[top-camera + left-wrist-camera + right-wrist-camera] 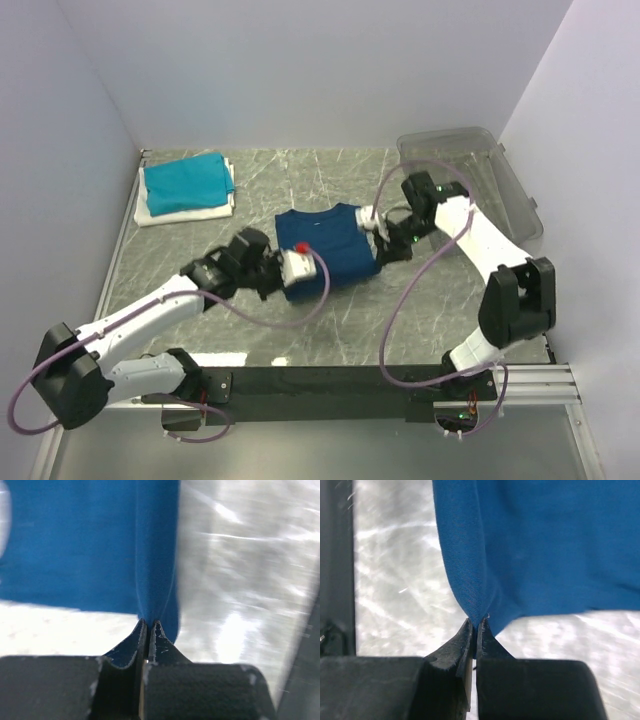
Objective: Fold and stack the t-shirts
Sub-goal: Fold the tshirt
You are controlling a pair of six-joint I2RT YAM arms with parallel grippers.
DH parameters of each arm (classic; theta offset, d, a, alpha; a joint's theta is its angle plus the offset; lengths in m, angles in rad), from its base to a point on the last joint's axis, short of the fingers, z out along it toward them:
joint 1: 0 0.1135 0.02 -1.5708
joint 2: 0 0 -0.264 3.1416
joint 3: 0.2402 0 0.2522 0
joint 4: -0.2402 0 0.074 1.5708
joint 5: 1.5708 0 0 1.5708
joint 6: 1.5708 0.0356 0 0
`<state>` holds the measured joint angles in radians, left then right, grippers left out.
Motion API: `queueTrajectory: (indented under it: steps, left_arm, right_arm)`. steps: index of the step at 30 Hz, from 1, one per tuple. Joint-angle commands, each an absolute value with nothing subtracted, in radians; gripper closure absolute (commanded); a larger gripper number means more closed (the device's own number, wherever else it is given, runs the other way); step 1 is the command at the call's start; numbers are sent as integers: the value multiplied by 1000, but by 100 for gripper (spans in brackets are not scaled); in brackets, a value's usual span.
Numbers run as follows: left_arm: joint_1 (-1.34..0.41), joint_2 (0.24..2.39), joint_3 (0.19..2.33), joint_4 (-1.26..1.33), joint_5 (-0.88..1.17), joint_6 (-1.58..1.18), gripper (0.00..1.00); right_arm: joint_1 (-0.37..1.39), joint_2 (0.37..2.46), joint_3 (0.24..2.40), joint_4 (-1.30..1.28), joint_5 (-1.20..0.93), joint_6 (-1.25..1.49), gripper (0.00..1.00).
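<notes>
Top external: grey veined table (300,180), pale walls (300,70); left fingers (129,651), right fingers (454,654) tight on navy t-shirt (335,250).

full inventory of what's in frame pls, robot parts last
navy t-shirt: 1, dark blue, middle of the table
teal t-shirt: 1, teal, folded, back left, on top of the white t-shirt
white t-shirt: 1, white, folded, back left, under the teal one
plastic bin: 1, clear, back right by the wall
table: 1, grey marbled, under everything
left gripper: 1, black fingers, shut on the navy t-shirt's near-left edge
right gripper: 1, black fingers, shut on the navy t-shirt's right edge
</notes>
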<state>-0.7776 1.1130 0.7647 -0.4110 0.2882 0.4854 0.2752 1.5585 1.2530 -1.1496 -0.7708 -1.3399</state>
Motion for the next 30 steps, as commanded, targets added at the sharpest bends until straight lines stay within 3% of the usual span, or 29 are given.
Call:
queueTrajectory:
  steps: [1, 12, 30]
  left_arm:
    - [-654, 1150, 863, -381, 347, 592, 99]
    - [-446, 1537, 1144, -180, 318, 620, 99]
    - [-370, 1838, 1289, -60, 199, 545, 99]
  right_arm:
    - [258, 1639, 1409, -1089, -801, -1185, 100]
    - [256, 1971, 1833, -856, -738, -737, 100]
    - [265, 2213, 1953, -595, -531, -408, 100]
